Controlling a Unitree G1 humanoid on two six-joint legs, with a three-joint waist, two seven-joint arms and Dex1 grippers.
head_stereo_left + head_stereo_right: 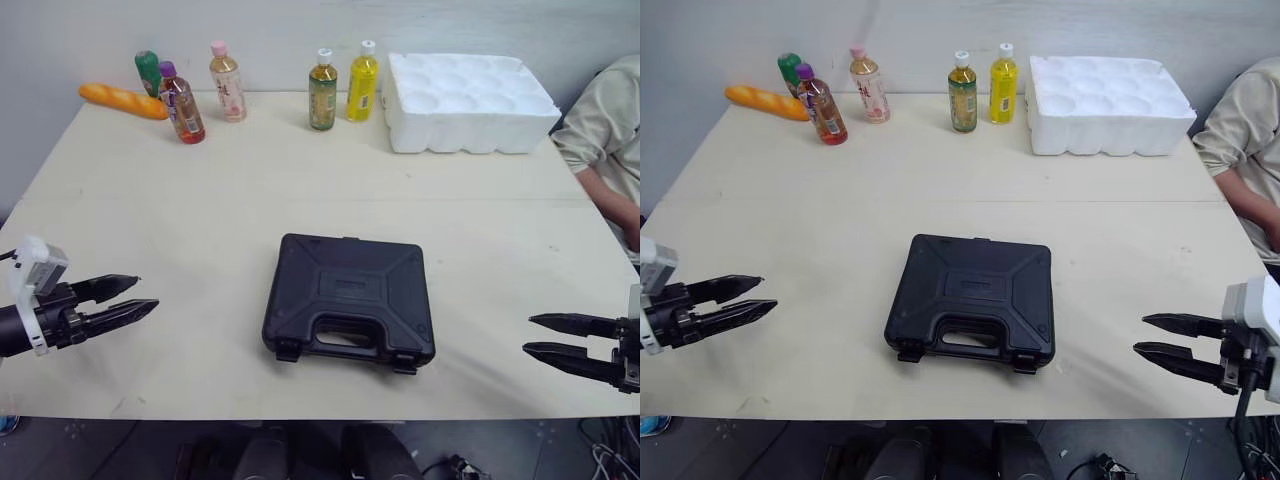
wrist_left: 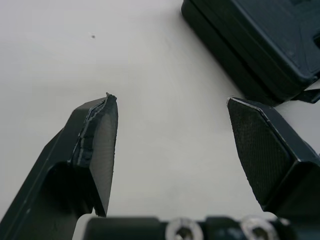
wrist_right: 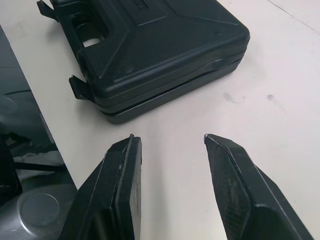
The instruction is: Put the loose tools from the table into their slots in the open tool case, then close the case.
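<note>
Black case (image 1: 348, 300) (closed) between parted jaws

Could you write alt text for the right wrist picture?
A closed black plastic tool case lies flat on a pale table. Near it, the right pincer hangs open and empty, its two black fingers pointing towards the case.

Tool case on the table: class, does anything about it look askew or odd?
The tool case lies shut, slightly skewed to the edge of the table. Its two front latches stick out, apparently unfastened. No damage shows.
</note>
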